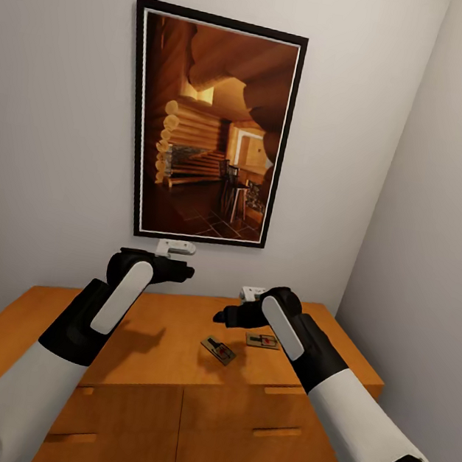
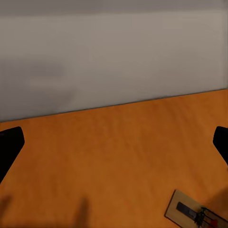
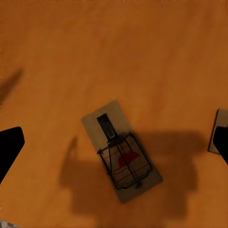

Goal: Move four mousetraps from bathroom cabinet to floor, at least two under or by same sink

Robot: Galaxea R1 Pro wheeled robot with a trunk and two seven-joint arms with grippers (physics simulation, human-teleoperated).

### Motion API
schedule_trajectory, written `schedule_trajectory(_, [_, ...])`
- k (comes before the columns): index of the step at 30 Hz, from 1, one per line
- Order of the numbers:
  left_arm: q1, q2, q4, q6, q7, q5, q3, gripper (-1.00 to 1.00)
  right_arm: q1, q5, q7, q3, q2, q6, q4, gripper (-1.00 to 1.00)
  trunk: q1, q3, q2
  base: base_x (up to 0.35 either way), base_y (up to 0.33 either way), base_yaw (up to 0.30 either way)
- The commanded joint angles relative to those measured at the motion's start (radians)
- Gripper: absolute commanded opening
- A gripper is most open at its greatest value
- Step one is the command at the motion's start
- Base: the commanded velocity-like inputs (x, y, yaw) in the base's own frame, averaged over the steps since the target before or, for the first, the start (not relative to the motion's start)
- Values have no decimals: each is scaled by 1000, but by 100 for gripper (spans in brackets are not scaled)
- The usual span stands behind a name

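Right tool (image 1: pixel 226 315), fingers spread, hovers directly above the near mousetrap (image 3: pixel 121 159) on the cabinet (image 1: pixel 169 340) top, trap's long axis diagonal between the fingers; left tool (image 1: pixel 188 272) farther.

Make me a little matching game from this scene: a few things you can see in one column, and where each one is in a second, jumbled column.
Things:
1. black-framed picture of a log cabin interior
2. small flat wooden mousetrap with wire parts and a red patch
3. left gripper
4. slot-handled drawers of the orange-brown wooden cabinet

Places:
A. lying on the cabinet's flat top, below the right gripper
B. hanging on the pale wall above the cabinet
C. in the cabinet front, under the right arm
D. raised above the back of the cabinet top, just below the picture

Pairs: 1-B, 2-A, 3-D, 4-C
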Motion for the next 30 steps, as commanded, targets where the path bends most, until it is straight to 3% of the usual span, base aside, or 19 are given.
schedule_trajectory(1, [-1, 0, -1, 2, 10, 10, -1, 100, -2, -10, -11, 1, 0, 2, 0, 100, 0, -1, -1, 0, 0, 0])
schedule_trajectory(14, [-1, -1, -1, 1, 10, 10, -1, 100, -5, -10, -12, 1, 21, 2, 27, 100, 0, -1, -1, 0, 0, 0])
schedule_trajectory(22, [-1, -1, -1, 1, 10, 10, -1, 100, -27, -7, -12, 2, 55, 2, 140, 100, 0, -1, -1, 0, 0, 0])
schedule_trajectory(30, [-1, -1, -1, 2, 10, 10, -1, 100, -38, -7, -11, 4, 66, 2, 193, 100, 0, -1, -1, 0, 0, 0])
